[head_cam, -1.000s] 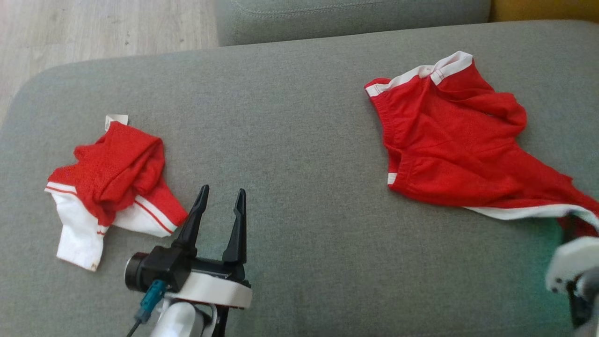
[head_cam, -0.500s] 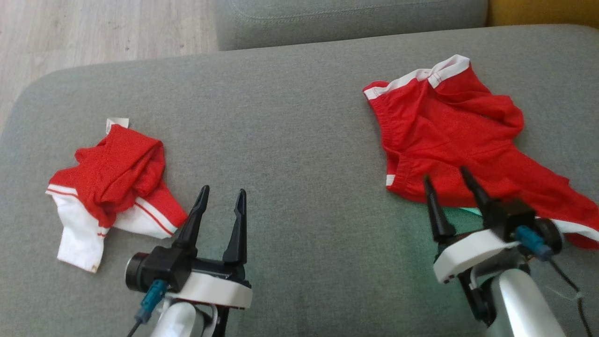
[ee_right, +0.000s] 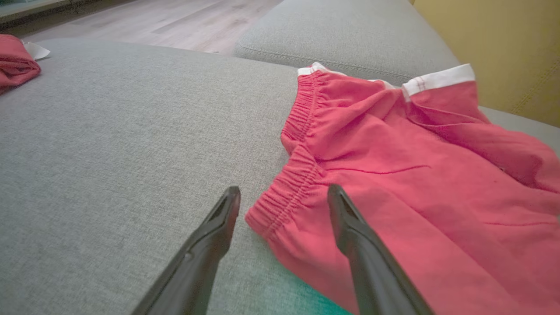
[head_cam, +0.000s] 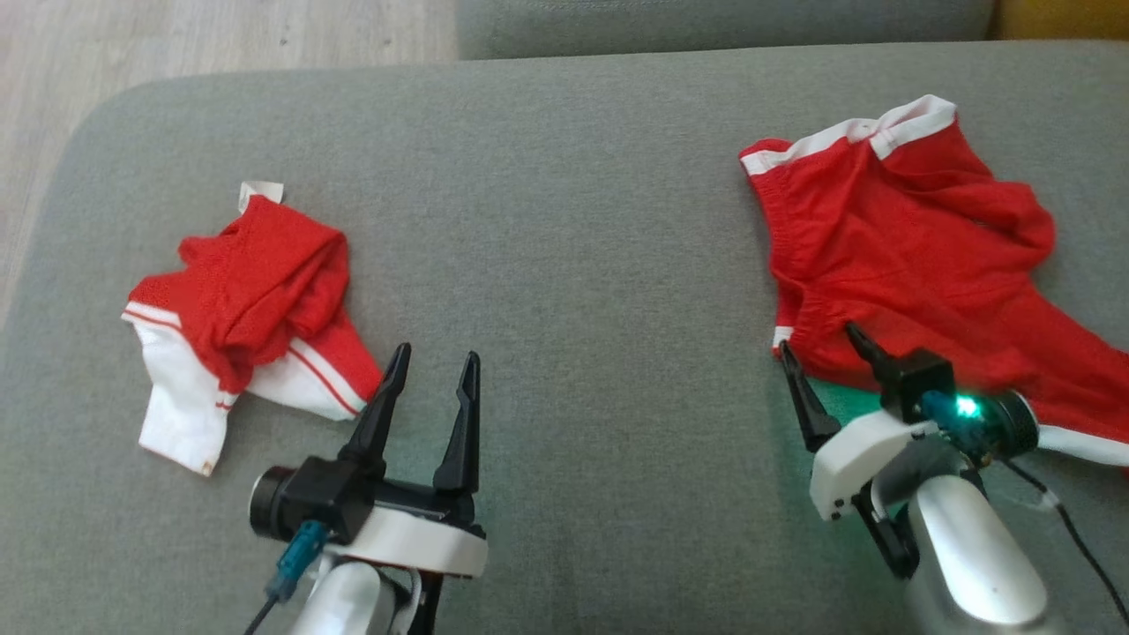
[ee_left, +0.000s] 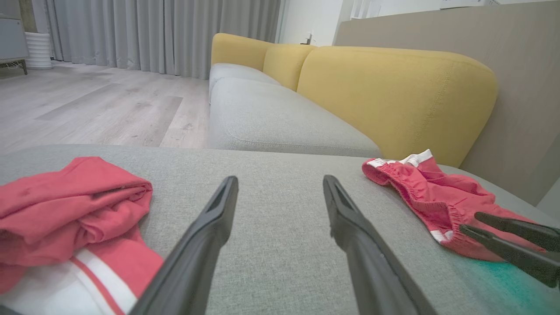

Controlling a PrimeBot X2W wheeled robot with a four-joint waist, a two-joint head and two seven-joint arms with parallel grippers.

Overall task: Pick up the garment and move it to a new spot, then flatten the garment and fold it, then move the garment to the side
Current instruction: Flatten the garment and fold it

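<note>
On cushion (head_cam: 573,203): spread garment (head_cam: 908,247) lying at 2 o'clock, bunched garment (head_cam: 247,291) lying at 9 o'clock, well apart. Just beside bunched garment, at its 4 o'clock, left hand (head_cam: 437,353) hovering. At 7 o'clock corner of spread garment, right hand (head_cam: 818,338) straddling edge. Behind cushion, at 11 o'clock, floor (head_cam: 176,44) lying.

Red shorts (head_cam: 891,238), white band on the far edge and another along the near-right edge. Gathered elastic edge runs down the left side. Lying loose on the grey cushion (head_cam: 573,220), rumpled, creases across the middle, not flattened, not folded. The near corner of the elastic edge sits between the spread jaws of the right gripper (head_cam: 818,337). Its right jaw is over the fabric, its left jaw over bare cushion just beside the edge. The rest spreads ahead and right of the jaws. Not gripped.
</note>
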